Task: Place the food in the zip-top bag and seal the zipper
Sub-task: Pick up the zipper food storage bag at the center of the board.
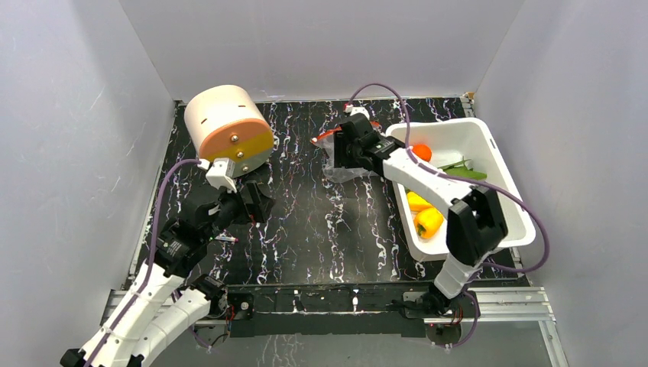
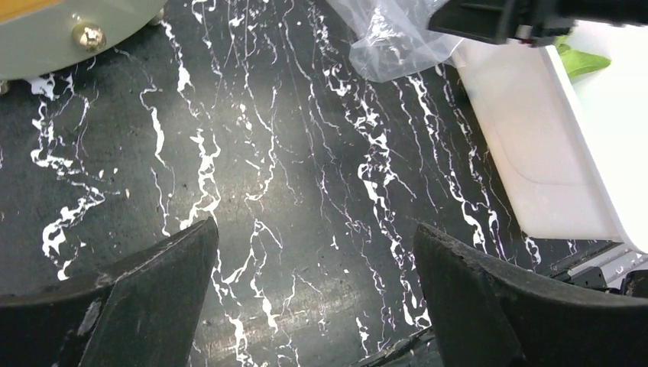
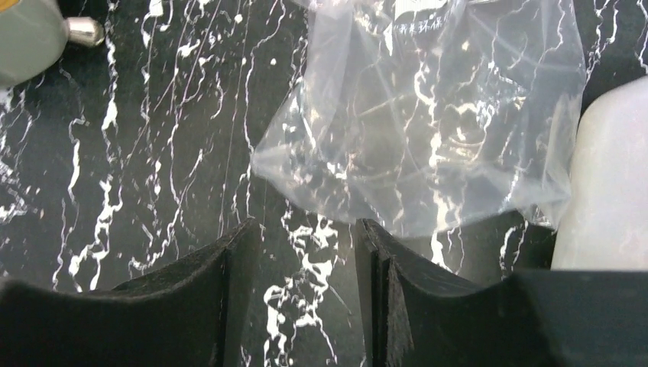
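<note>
The clear zip-top bag (image 1: 349, 173) lies crumpled on the black marbled table, just left of the white tub. Its red-orange zipper (image 1: 324, 138) shows at the far left of my right gripper (image 1: 337, 157). In the right wrist view the bag (image 3: 428, 130) lies just beyond the open, empty right gripper (image 3: 306, 223). The food is in the tub: yellow peppers (image 1: 425, 215), an orange-red fruit (image 1: 422, 151) and a green pod (image 1: 464, 170). My left gripper (image 1: 256, 205) is open and empty over bare table (image 2: 313, 225), well left of the bag (image 2: 397, 34).
The white tub (image 1: 510, 191) stands at the right; its wall shows in both wrist views (image 2: 535, 153) (image 3: 604, 191). A cream and orange cylinder (image 1: 228, 128) lies at the back left, just behind the left gripper. Grey walls enclose the table.
</note>
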Robot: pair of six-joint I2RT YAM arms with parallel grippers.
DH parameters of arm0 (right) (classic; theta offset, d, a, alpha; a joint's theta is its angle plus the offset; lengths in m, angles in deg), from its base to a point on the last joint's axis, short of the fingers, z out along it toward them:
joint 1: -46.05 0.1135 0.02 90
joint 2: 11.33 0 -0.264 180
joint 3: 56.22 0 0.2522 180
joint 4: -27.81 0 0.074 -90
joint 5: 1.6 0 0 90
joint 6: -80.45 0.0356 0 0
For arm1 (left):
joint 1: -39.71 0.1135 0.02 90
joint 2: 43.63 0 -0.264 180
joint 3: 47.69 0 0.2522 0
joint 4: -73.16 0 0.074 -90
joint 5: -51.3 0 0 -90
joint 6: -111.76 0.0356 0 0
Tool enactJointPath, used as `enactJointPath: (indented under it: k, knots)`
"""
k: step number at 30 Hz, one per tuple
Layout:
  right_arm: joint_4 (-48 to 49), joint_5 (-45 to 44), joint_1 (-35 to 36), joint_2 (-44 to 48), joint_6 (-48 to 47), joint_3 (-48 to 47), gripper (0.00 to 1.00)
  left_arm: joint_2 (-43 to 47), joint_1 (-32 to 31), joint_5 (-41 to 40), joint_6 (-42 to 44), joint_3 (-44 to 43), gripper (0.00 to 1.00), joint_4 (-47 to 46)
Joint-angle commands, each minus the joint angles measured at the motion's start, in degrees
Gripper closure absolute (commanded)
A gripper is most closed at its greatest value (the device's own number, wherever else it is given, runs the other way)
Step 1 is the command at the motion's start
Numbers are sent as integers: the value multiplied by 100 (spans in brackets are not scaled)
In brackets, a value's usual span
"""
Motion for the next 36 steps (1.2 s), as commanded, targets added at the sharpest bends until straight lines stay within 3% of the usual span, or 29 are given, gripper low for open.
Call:
enactJointPath:
  k: [1,13,15,18,24,32,36]
  knots:
    - [314,-527,32,-405,165,-705,53,366,25,291,288,188,2,-362]
    - [-288,-913,35,-1956,-21,-1906,51,547,29,472,422,243,2,-399]
    - [-339,-1058,39,-2029,-126,-1938,55,490,25,462,428,227,2,-380]
    - [-368,-1160,41,-2028,-349,-1908,69,440,28,516,420,237,2,-370]
    - [-350,-1024,35,-1734,-772,-1765,99,475,25,666,450,304,2,-479]
    - [-319,-37,43,-718,-1350,-870,100,625,26,814,505,511,2,-798]
    - [-373,711,120,194,-1830,-363,100,905,25,1299,895,771,4,-1173]
